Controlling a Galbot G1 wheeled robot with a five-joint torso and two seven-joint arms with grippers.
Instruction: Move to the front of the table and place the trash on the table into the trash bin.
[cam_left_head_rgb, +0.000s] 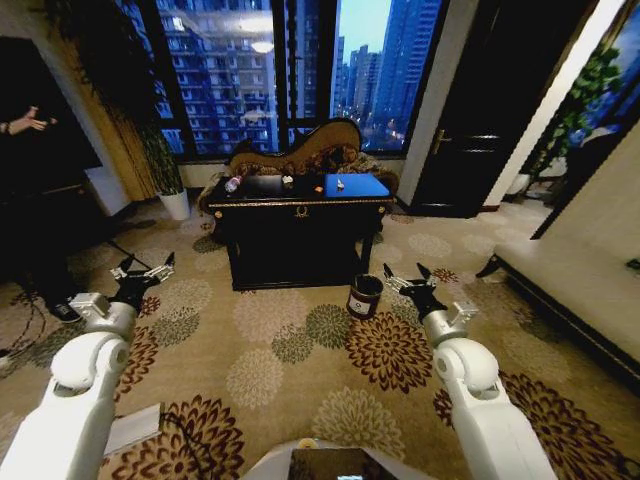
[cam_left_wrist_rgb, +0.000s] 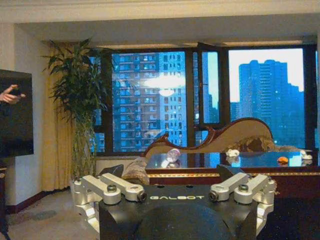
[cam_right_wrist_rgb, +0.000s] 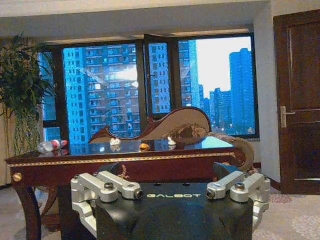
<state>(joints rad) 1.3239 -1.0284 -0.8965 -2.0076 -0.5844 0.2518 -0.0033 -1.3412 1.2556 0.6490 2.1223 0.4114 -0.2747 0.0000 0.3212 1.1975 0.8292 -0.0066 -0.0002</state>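
Note:
The black table with gold trim stands ahead across the carpet. On its top lie the trash items: a clear bottle at the left end, a white paper wad in the middle and a small orange wrapper further right. The dark round trash bin sits on the floor at the table's front right corner. My left gripper and right gripper hover open and empty, well short of the table. The bottle, wad and wrapper also lie on the table in the right wrist view.
A curved-back sofa stands behind the table before the windows. A plant in a white pot is at the back left and a dark door at the back right. A pale bench lines the right side. Open patterned carpet lies ahead.

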